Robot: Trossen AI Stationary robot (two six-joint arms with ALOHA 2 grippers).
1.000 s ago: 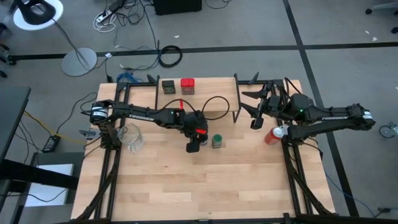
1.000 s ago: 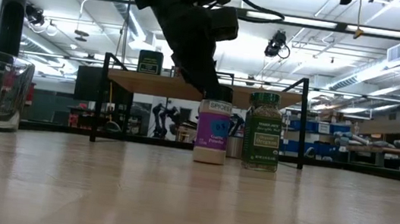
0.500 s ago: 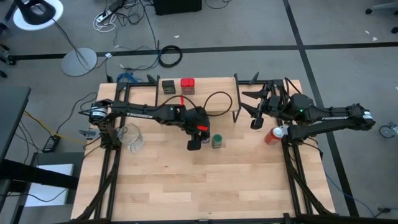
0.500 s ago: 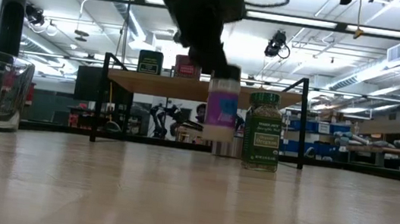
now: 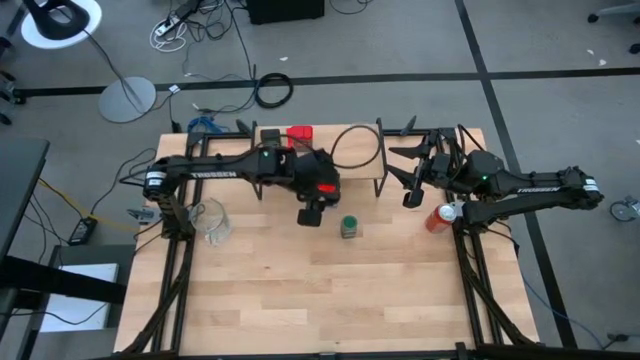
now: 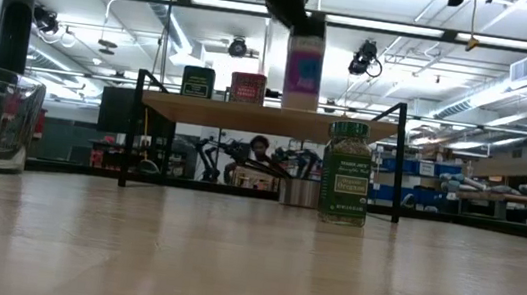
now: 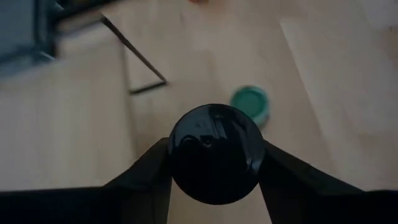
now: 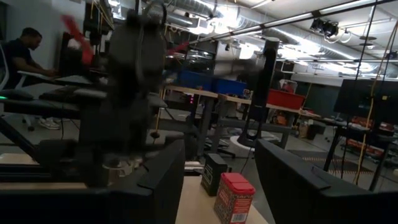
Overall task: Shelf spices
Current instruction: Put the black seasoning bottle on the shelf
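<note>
Spices number four: a dark square tin and a red square tin side by side on the low shelf with a light wooden plank top and thin black metal legs, a green-lidded round jar standing on the large pale wooden tabletop, and a dark-lidded, purple-labelled round jar held in the air. In the low view both tins sit on the plank near its left end, the dark one outermost, the red one just beside it. The purple-labelled jar hangs upright above the plank, its base just above the wood, a little right of the red tin. The left gripper is clamped on this jar; the left wrist view shows the round glossy black lid pinched between two dark fingers, with the green lid on the table below. The green jar stands in front of the shelf. One clear glass cup sits toward the table's left edge, one red drink can toward the right. The right gripper waits near the shelf's right end, its two dark fingers spread apart
</note>
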